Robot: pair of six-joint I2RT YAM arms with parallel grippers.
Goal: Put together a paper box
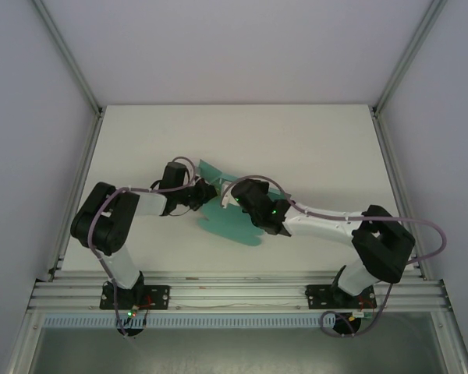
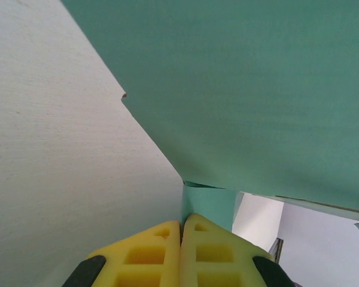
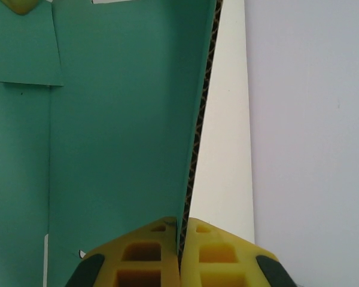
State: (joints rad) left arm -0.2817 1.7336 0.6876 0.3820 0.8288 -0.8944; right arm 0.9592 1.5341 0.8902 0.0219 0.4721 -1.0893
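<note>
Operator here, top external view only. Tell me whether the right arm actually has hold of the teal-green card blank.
Observer: Yes. In the right wrist view the yellow right fingers are shut on the edge of the teal-green card blank.
Operator: Report the left arm too.
Observer: The left fingers are shut. A small teal flap sits right at their tips, but I cannot confirm a pinch.
Operator: Describe the edge the right arm holds.
Observer: The cut edge shows dark corrugated fluting and runs straight away from the fingers.
</note>
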